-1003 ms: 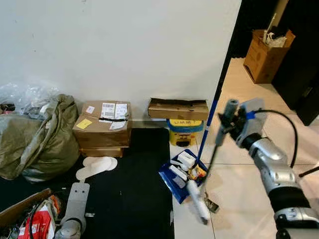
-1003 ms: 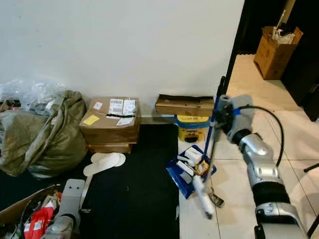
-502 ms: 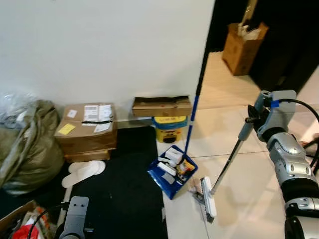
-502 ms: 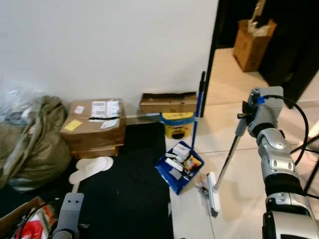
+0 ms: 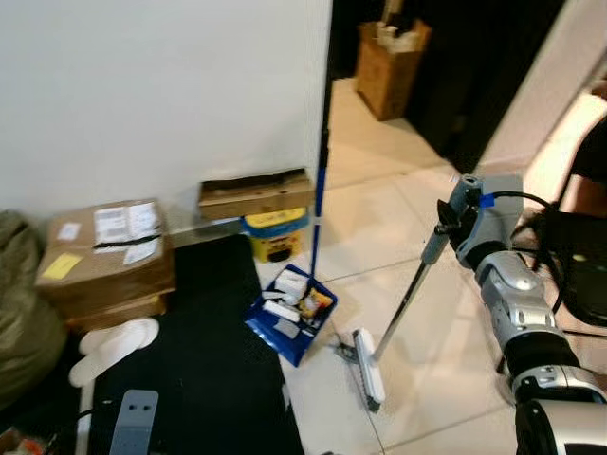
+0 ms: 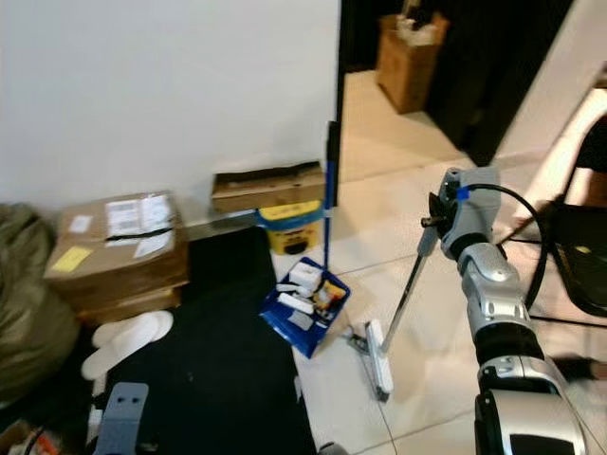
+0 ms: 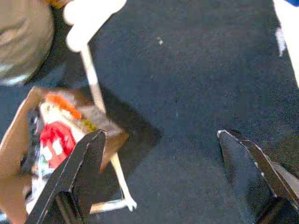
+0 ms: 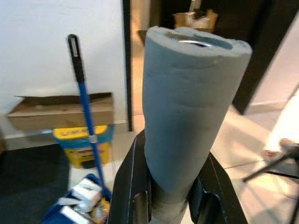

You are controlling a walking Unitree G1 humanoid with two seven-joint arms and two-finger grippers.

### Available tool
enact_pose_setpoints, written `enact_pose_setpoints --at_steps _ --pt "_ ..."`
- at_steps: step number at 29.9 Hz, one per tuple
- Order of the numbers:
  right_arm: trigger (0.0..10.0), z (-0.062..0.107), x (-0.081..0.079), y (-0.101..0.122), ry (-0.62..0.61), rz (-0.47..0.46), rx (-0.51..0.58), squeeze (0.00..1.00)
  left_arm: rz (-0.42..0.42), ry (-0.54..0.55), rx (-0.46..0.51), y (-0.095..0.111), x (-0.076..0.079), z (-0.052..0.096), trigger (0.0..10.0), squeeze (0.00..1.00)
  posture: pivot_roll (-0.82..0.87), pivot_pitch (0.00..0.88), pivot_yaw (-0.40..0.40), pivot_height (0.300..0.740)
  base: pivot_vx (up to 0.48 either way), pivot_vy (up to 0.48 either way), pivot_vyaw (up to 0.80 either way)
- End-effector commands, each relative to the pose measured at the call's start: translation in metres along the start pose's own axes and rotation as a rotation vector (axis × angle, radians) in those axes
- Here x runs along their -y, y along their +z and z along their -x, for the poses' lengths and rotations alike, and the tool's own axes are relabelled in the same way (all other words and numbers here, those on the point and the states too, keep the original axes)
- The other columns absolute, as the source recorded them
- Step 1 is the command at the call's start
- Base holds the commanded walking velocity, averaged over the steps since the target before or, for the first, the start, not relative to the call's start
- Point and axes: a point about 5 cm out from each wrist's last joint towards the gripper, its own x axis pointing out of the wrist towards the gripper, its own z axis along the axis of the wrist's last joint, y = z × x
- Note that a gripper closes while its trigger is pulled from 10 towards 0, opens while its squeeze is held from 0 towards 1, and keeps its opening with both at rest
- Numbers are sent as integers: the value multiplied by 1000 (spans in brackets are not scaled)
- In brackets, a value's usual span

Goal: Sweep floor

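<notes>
Broom (image 5: 398, 313) is held slanted, head on the tiles just beside the dustpan (image 5: 289, 313), presumably angled to push debris in. Right gripper (image 8: 170, 205) is clamped round its foam grip. Left gripper (image 7: 163, 172) hangs spread over the mat (image 5: 199, 360).

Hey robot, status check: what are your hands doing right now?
Right gripper shut on broom handle. Left gripper open, idle over black mat. Broom head on tile beside full blue dustpan.
</notes>
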Motion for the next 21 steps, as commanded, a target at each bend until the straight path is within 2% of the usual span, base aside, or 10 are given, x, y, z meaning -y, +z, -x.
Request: enact_pose_setpoints --at_steps 1,3,8,10,15,19,20,21 --pt "10000 -5 -7 9 29 22 55 0 -31 4 -30 -11 -6 3 10000 0 -99 188 7 740 0 0 -750" --pt "10000 -6 -13 10 52 23 68 0 -36 6 -24 -11 -7 3 10000 0 -94 181 4 740 0 0 -400" --pt "10000 -8 -17 10 62 28 71 0 -37 9 -23 -11 -8 3 10000 0 -93 177 3 740 0 0 0" --pt "10000 -12 -24 8 60 100 32 0 -38 3 -30 -14 -6 4 10000 0 -95 159 -2 740 0 0 0" --pt "10000 -13 -28 7 56 153 34 0 -39 -1 -32 -15 -4 5 10000 0 -93 163 -3 740 0 0 0" --pt "10000 -15 -35 -2 62 191 -28 0 -40 -8 -32 -19 -1 7 10000 0 -90 176 3 740 0 0 0" --pt "10000 -16 -39 -2 65 249 -26 0 -45 -11 -35 -22 -2 8 10000 0 -88 192 3 740 0 0 0" --pt "10000 -16 -39 -2 65 249 -26 0 -45 -11 -35 -22 -2 8 10000 0 -88 192 3 740 0 0 0"
